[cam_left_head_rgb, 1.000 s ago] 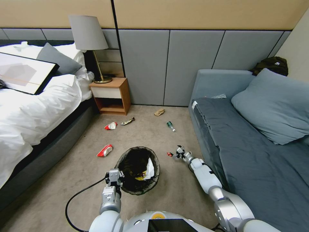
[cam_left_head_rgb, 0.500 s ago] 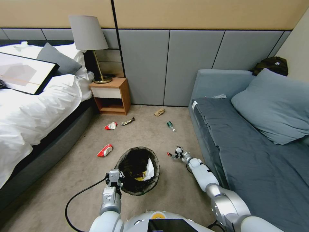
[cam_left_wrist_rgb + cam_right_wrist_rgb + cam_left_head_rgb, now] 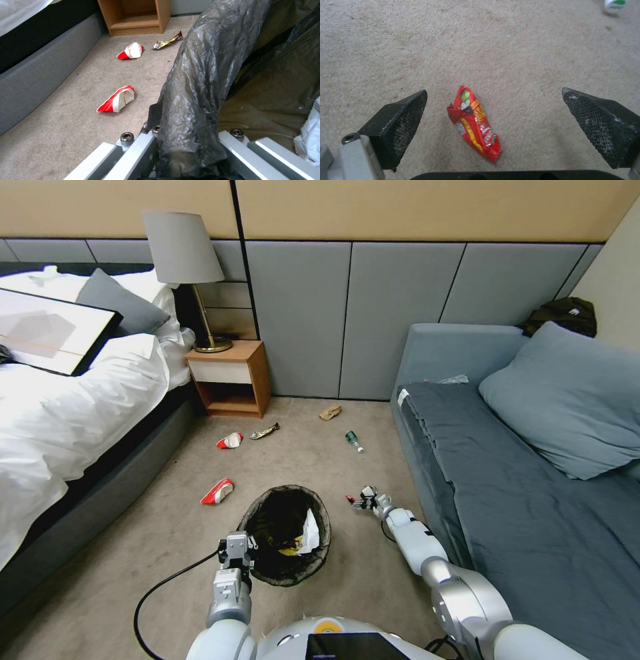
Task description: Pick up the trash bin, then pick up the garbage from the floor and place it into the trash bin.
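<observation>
Between wide-spread fingers of right gripper [image 3: 493,125]: red snack wrapper [image 3: 474,123] lying on floor [image 3: 486,45]. Advice: lowering squarely, pinching across its width. Left gripper [image 3: 238,551] clamping trash bin [image 3: 285,535] rim.

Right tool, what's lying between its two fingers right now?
A small red snack wrapper lies flat on the floor between the open fingers of the right tool, touching neither, as the right wrist view shows.
</observation>
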{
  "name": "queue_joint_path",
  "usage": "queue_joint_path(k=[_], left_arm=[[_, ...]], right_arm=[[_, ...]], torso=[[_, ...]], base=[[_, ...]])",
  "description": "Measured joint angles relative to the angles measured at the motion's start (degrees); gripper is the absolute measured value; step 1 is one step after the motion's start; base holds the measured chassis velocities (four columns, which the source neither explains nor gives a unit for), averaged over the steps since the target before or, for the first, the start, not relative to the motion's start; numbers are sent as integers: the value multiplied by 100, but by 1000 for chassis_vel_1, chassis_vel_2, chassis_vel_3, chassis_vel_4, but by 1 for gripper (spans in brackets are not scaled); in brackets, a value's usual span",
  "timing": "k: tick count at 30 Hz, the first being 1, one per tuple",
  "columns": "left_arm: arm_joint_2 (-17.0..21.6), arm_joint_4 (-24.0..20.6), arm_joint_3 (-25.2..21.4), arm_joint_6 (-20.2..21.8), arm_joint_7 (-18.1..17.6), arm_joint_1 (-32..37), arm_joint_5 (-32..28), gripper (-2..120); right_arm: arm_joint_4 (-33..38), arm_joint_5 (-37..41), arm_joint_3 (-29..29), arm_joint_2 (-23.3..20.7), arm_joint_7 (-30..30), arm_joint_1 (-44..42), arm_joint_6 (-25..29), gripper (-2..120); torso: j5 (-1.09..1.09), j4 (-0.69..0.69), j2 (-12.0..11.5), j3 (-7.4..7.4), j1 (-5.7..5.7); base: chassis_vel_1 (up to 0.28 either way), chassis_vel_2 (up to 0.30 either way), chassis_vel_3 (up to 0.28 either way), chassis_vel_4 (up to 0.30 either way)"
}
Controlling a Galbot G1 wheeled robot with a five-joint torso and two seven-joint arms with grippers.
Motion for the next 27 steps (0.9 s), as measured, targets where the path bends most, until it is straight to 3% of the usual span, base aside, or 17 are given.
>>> queue_joint_path(k=[27], left_arm=[[-21, 37, 33, -28, 4, 61, 94, 0]], right_arm=[[-212, 519, -33, 123, 309, 89, -584, 100]], torso=[[0, 0, 0, 0, 0]], base=[[0, 0, 0, 0]])
